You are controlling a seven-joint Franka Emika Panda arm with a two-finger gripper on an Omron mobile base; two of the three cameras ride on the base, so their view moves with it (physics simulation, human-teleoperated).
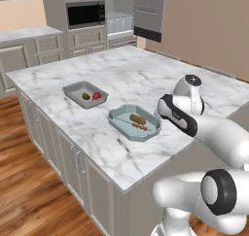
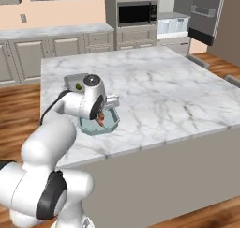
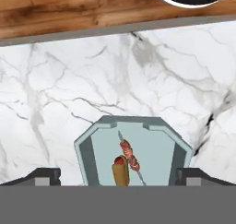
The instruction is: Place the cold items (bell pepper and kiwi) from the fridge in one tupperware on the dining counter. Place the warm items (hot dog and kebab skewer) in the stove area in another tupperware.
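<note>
**Hand view: all four items boxed, task looks complete**

Hand view has the gripper point(image 3: 118, 184) with jaws wide apart and nothing between them, poised over the teal tub point(image 3: 92, 149). Directly beneath it the hot dog point(image 3: 120, 171) and skewer point(image 3: 130, 156) lie side by side inside that tub. Further out on the counter point(image 1: 146, 70), well clear of the gripper, the grey tub point(image 1: 70, 90) holds the kiwi point(image 1: 86, 96) and pepper point(image 1: 97, 95). By my reading, nothing is left but withdrawing the arm.
</note>
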